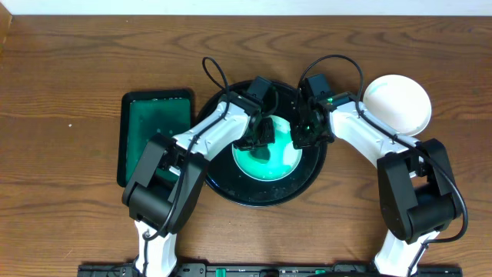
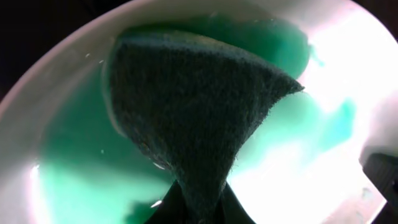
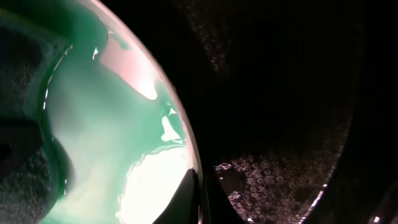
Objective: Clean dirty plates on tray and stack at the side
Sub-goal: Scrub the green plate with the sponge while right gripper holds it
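Plate (image 1: 280, 161), stiff but soap-slick, wants a rim hold, as the right gripper (image 3: 200, 199) pinches it, while the left gripper (image 2: 199, 210) clamps the soft sponge (image 2: 193, 106) just ahead of its jaws.

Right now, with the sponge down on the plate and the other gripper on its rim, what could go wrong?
1. The right gripper pinches only the thin, wet rim of the plate. A hard scrub might pull it free, so the plate slides on the tray.
2. The green liquid spreads close to the rim, so a wide wipe may push it onto the tray.
3. The left gripper holds the sponge by a narrow end, so it could twist out.
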